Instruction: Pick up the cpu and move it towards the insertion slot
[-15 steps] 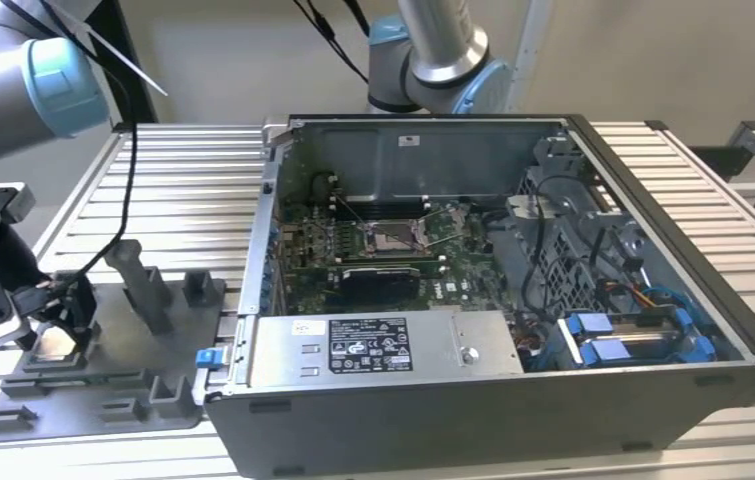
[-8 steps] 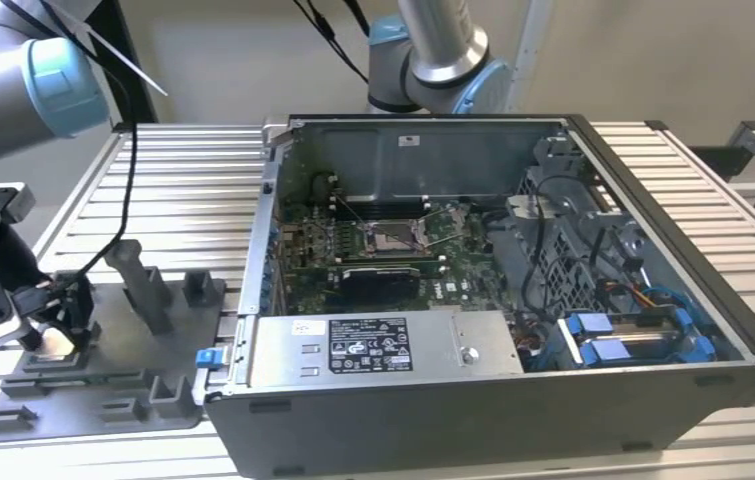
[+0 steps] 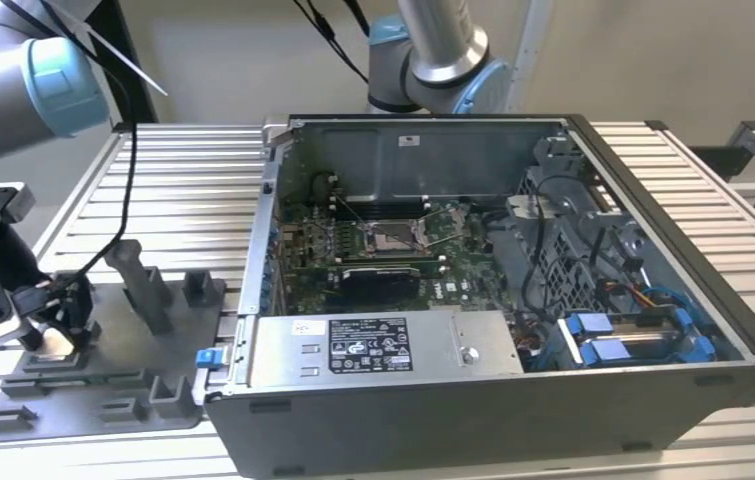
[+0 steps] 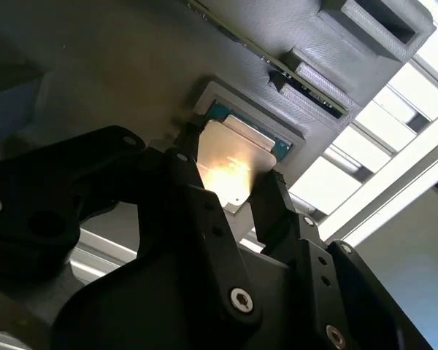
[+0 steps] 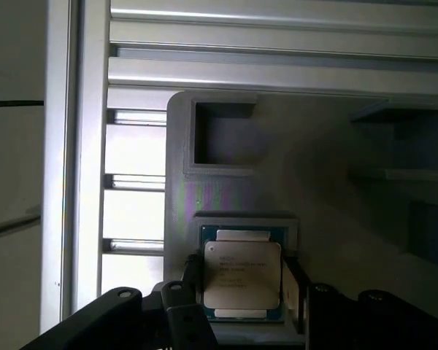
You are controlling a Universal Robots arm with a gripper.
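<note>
Second wrist view: cpu [image 4: 235, 157] within hand [image 4: 230, 164]

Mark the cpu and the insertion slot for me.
cpu [image 5: 242, 273]: first wrist view, centre of its pale face.
insertion slot [image 3: 389, 237]: exterior view, dark centre inside the silver frame.

cpu [image 5: 242, 281] sits in a recessed seat on the fixture plate [image 3: 117, 395]; plate lies on the worktop [image 3: 177, 190] at the exterior view's left, just beside the open computer case [image 3: 484, 425]; gripper [image 3: 57, 325] hangs right over the cpu; upright posts [image 3: 144, 290] stand on the plate between gripper and case; insertion slot [image 3: 391, 237] is inside the case on the board, well apart from the cpu; metal box [image 3: 350, 345] sits in front of the slot
</note>
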